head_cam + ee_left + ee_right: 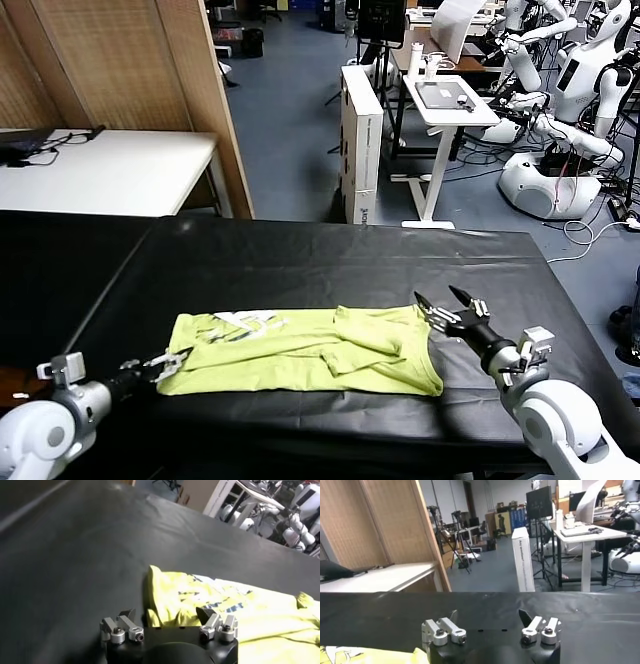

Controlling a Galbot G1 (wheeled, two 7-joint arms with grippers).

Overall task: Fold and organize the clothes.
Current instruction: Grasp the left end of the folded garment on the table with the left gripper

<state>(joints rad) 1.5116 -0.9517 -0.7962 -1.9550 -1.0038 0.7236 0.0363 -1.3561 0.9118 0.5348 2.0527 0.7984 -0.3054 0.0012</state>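
The lime yellow-green T-shirt (310, 350) lies folded into a long band across the black table (300, 260), with its small white print (245, 322) facing up near the left end. My left gripper (172, 362) is low at the shirt's left end, jaws open. In the left wrist view the shirt's bunched edge (165, 600) lies just beyond that gripper (166, 615), between the line of its spread fingers. My right gripper (437, 295) is open and empty, well above the table, near the shirt's far right corner in the head view. In the right wrist view (489, 616) only a strip of shirt (370, 656) shows.
Beyond the table stand a white desk (110, 170) and a wooden partition (200, 100) at the back left. Behind are a tall white box (362, 140), a white stand table (450, 100) and other robots (560, 130). The table's front edge runs close below the shirt.
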